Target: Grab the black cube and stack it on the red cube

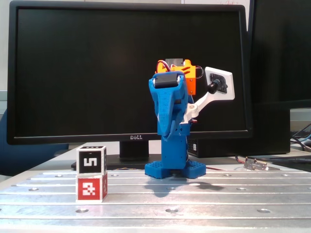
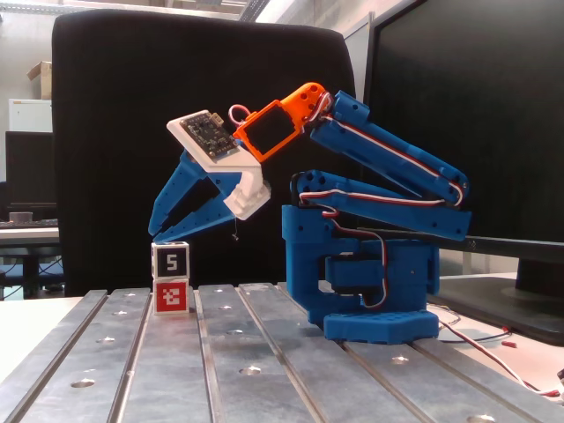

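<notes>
The black cube point(image 1: 91, 160) with a white "5" sits squarely on top of the red cube point(image 1: 91, 188), at the left of the metal table. Both fixed views show the stack, with the black cube point(image 2: 170, 261) over the red cube point(image 2: 171, 296). My blue gripper point(image 2: 159, 234) hangs tilted downward, its fingertips together and nothing between them. Seen from the side, its tips look to be just above the black cube's top left corner. From the front, the gripper point(image 1: 170, 130) is well to the right of the stack and touches neither cube.
The arm's blue base point(image 1: 175, 169) stands mid-table on the slotted aluminium plate point(image 1: 194, 196). A large black monitor point(image 1: 87, 73) fills the background. A small connector and wires point(image 1: 256, 164) lie at the right rear. A black chair back point(image 2: 176, 97) stands behind the table.
</notes>
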Controlling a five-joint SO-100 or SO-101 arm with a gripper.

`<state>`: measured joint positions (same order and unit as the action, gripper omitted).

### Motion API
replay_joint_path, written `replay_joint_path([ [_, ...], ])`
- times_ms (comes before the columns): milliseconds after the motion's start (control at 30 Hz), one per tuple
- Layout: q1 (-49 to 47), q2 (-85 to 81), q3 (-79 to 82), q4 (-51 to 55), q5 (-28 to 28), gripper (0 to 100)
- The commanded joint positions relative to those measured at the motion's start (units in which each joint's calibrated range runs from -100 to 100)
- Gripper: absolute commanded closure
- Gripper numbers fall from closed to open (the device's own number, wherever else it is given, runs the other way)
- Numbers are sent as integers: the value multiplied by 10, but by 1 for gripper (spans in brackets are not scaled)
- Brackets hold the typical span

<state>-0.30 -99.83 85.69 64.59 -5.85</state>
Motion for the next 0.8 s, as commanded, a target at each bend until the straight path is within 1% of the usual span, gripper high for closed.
replay_joint_path([
  [0, 5, 3, 16, -6, 2, 99],
  [233, -3, 3, 133, -30, 3, 99],
  [467, 5, 11, 138, -25, 4, 99],
  [767, 2, 6, 139, 52, 1, 99],
])
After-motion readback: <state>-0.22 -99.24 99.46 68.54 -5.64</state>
